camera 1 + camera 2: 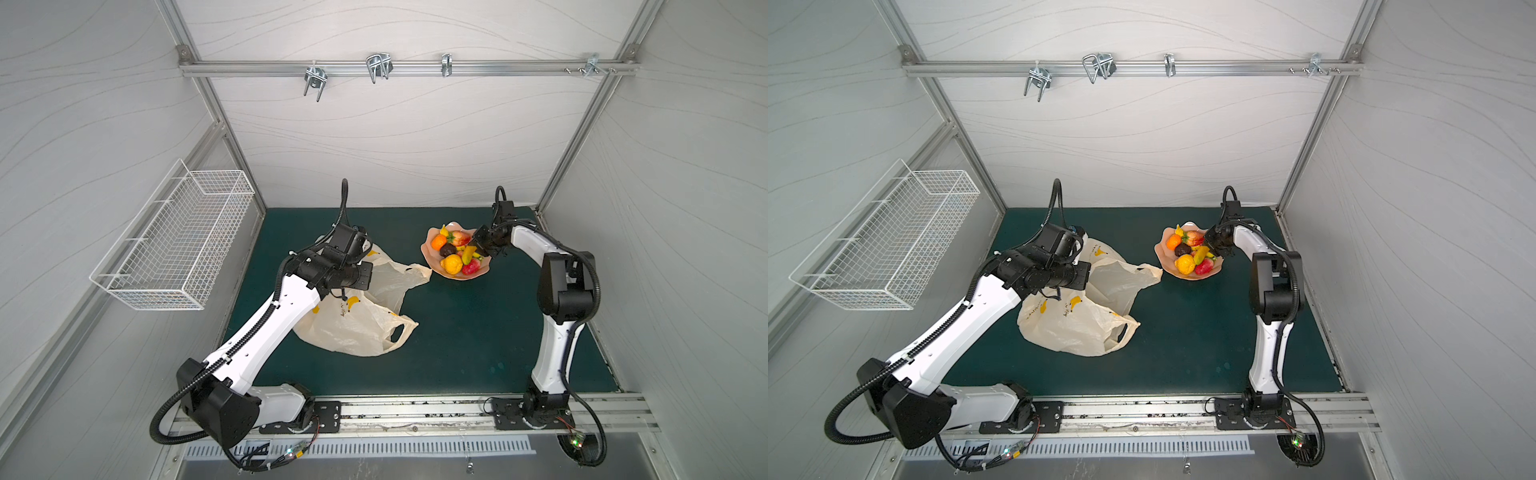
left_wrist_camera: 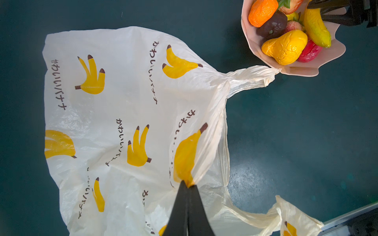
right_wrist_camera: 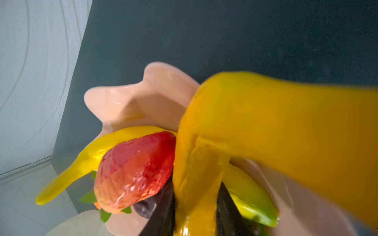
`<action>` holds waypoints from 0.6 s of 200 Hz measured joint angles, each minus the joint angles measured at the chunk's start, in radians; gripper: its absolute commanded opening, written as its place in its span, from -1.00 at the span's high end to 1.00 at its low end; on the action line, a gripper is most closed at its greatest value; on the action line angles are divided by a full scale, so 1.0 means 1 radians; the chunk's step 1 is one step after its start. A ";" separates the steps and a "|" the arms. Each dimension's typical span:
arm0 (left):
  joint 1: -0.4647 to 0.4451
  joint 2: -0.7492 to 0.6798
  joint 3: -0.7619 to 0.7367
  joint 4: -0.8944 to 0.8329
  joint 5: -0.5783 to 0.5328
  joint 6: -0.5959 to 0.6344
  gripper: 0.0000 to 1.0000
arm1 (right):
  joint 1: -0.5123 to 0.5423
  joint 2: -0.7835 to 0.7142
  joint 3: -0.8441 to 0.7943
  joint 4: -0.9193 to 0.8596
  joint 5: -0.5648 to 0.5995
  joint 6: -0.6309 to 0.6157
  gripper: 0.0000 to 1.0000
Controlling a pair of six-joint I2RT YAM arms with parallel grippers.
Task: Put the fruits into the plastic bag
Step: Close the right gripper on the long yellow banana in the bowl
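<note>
The plastic bag (image 1: 353, 324) (image 1: 1071, 324), cream with printed bananas, lies crumpled on the green mat at centre-left. My left gripper (image 2: 188, 185) is shut on a pinch of the bag's film (image 2: 122, 114) near its mouth. The fruits sit in a pink scalloped dish (image 1: 484, 272) (image 1: 1214, 272): an orange (image 1: 438, 242), a dark brown one (image 1: 448, 249), a lemon (image 1: 452, 264) and two red pieces (image 1: 471, 268). My right gripper (image 3: 196, 204) (image 1: 475, 249) reaches into the dish, and its black fingers press both sides of the yellow banana (image 3: 255, 126) (image 2: 316, 26).
A white wire basket (image 1: 178, 245) hangs on the left wall. Metal hooks (image 1: 378, 66) hang from the back rail. One bag handle loop (image 2: 255, 78) touches the dish rim; the second handle (image 1: 401, 332) lies toward the front. Walls close in the mat (image 1: 478, 345) on three sides.
</note>
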 measured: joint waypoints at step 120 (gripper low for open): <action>0.000 0.000 0.000 0.018 0.003 -0.001 1.00 | 0.002 -0.251 -0.085 0.025 -0.074 -0.009 0.64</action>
